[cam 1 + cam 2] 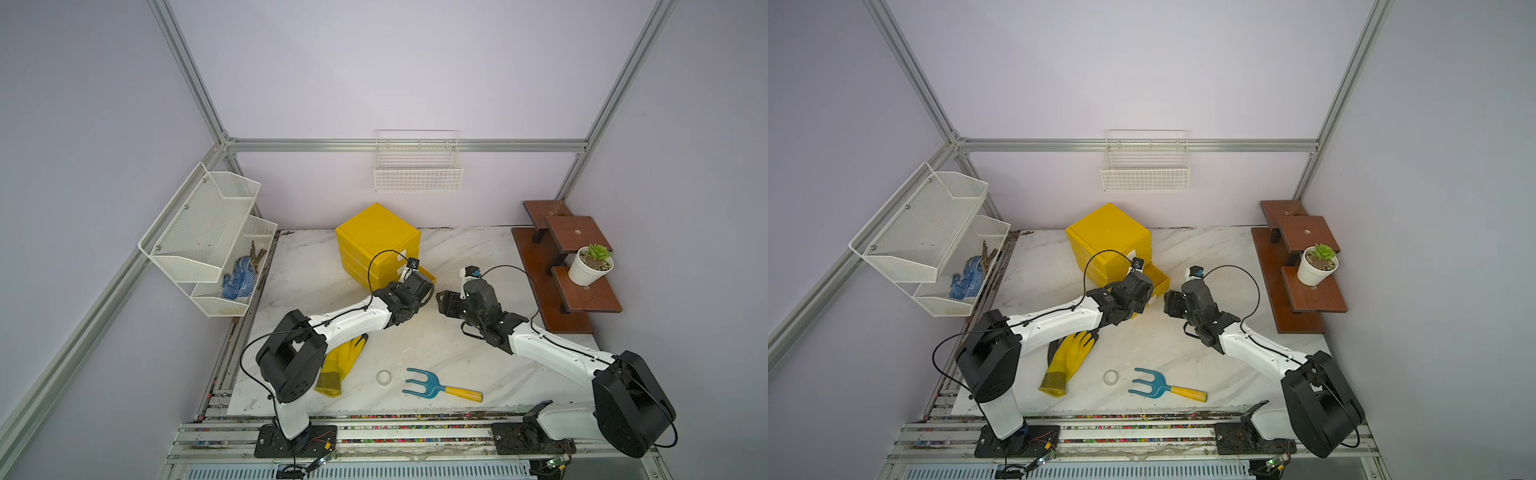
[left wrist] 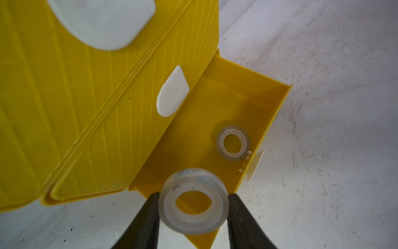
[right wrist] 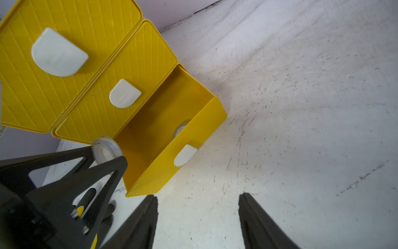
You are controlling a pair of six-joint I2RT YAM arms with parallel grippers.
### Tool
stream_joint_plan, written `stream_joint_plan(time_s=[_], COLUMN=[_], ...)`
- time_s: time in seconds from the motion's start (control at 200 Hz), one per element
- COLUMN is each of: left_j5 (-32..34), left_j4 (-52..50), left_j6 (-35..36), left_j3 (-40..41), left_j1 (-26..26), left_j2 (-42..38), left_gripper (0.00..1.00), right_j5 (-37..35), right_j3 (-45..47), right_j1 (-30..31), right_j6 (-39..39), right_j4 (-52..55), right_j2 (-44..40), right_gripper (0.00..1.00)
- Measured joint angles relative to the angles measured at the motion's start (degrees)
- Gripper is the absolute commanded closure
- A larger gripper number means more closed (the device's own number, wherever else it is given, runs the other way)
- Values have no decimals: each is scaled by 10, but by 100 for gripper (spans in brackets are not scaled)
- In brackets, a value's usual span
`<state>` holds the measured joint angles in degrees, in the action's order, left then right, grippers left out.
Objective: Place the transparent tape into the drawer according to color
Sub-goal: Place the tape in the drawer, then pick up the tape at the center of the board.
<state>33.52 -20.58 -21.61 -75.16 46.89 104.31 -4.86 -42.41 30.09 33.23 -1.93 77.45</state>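
Observation:
My left gripper [image 2: 195, 194] is shut on a clear transparent tape roll [image 2: 193, 208] with a white core, held over the near corner of the open bottom drawer [image 2: 277, 103] of the yellow cabinet [image 1: 376, 237]. A second clear roll [image 2: 233, 143] lies flat inside that drawer. The right wrist view shows the held roll [image 3: 105, 148] beside the drawer's end wall [image 3: 150, 172]. Another clear roll [image 1: 384, 377] lies on the table near the front, seen in both top views [image 1: 1111, 377]. My right gripper [image 3: 198, 196] stands open and empty over bare table, just right of the drawer [image 1: 442, 301].
A yellow rubber glove [image 1: 340, 365] lies under my left arm. A blue hand rake with a yellow handle [image 1: 428, 384] lies at the front. A wooden step shelf with a potted plant [image 1: 590, 266] stands right. A white mesh rack [image 1: 208, 232] hangs left, a wire basket [image 1: 417, 170] behind.

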Motion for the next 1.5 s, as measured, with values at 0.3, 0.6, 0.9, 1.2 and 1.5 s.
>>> stream_joint_plan(time_s=[0.3,0.6,0.9,1.2,1.5], left_j5=[13,12,-15,-37,-6], left_j4=[24,22,-14,-24,-90], left_j6=[1,-3,2,2,1], left_j3=[-16,-30,-29,67,138], left_j1=[-4,-6,6,21,20], left_j2=[34,41,-41,-294,-421], left_gripper=[38,18,0,0,0], right_j5=[4,8,24,122,205], right_j3=[3,15,19,38,40], right_j1=[-1,-1,-2,-2,19], right_j6=[0,2,2,-10,-40], right_j4=[-1,0,2,2,19], right_j2=[0,-10,-41,-39,-41], right_gripper=[30,29,29,31,31])
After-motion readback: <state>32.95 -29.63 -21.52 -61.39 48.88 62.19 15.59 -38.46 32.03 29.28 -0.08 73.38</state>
